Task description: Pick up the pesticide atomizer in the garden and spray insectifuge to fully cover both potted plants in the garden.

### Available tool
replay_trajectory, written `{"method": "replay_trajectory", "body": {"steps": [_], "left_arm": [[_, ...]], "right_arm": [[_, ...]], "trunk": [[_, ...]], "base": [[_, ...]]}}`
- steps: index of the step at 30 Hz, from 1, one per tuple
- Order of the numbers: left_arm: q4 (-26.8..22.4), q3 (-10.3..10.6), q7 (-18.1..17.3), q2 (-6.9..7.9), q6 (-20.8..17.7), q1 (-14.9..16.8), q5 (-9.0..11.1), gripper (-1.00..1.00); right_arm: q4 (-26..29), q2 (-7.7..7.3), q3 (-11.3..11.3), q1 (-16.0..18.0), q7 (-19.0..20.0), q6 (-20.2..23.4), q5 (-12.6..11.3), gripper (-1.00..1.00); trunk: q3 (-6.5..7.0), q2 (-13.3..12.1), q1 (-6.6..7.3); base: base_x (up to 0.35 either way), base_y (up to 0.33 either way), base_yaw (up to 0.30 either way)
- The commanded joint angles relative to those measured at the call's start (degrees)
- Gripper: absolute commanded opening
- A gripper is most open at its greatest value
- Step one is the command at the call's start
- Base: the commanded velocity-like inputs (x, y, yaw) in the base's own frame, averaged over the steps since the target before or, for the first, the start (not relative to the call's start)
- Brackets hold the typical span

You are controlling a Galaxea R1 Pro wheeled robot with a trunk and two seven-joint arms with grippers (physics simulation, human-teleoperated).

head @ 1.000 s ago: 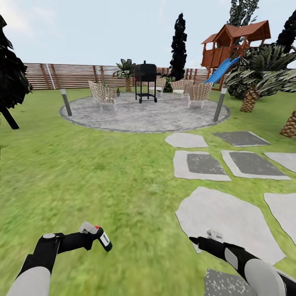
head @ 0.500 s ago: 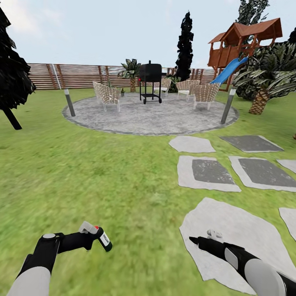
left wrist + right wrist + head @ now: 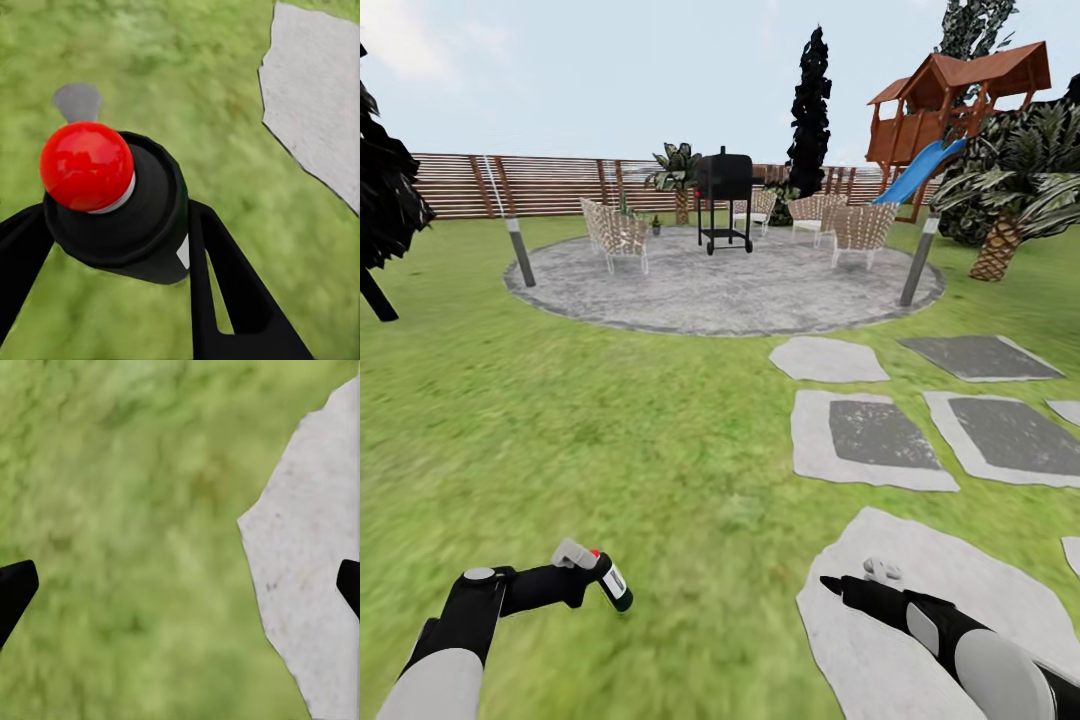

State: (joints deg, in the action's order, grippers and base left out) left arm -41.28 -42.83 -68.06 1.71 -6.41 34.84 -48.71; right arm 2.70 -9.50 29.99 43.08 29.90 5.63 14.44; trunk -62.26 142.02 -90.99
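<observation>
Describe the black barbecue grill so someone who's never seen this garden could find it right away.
Look across the lawn to the round grey paved patch in front of the slatted wooden fence. Near its far edge, among the pale wicker chairs, stands the grill. It is the one solid black, boxy thing there, raised on thin black legs, unlike the light woven chairs and the slim grey posts.

Both arms wear pale grey shells that give way to black wrists. The left gripper [image 3: 598, 572] has slim black fingers, as does the right gripper [image 3: 828, 582].
</observation>
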Motion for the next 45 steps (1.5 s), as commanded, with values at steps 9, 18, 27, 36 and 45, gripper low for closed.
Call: {"method": "replay_trajectory", "body": {"steps": [9, 18, 27, 36, 45], "left_arm": [[-0.10, -0.29, -0.32, -0.04, -0.54, 0.05, -0.24, -1.00], [-0.09, -0.30, -0.32, -0.04, -0.52, 0.06, -0.24, -1.00], [-0.05, -0.26, -0.32, -0.09, -0.52, 0.06, -0.24, -1.00], [-0.10, -0.26, -0.32, -0.12, -0.52, 0.07, -0.24, -1.00], [-0.08, -0.26, -0.32, -0.08, -0.53, 0.07, -0.24, -1.00]], "right_arm": [[0.11, 0.01, 0.50, 0.03, 0.25, 0.39, 0.42, 1.00], [0.11, 0.01, 0.49, 0.02, 0.25, 0.39, 0.42, 1.00], [0.11, 0.01, 0.48, 0.00, 0.25, 0.41, 0.42, 1.00], [0.11, 0.01, 0.49, 0.01, 0.25, 0.36, 0.42, 1.00], [0.11, 0.01, 0.50, -0.01, 0.25, 0.39, 0.42, 1.00]], "trunk": [[-0.05, 0.02, -0.02], [0.23, 0.02, -0.02], [0.45, 0.02, -0.02], [0.45, 0.02, -0.02], [0.45, 0.02, -0.02]], "base": [[0.333, -0.071, 0.000], [0.333, -0.071, 0.000], [0.333, -0.071, 0.000], [0.333, -0.071, 0.084], [0.333, -0.071, 0.027]]}}
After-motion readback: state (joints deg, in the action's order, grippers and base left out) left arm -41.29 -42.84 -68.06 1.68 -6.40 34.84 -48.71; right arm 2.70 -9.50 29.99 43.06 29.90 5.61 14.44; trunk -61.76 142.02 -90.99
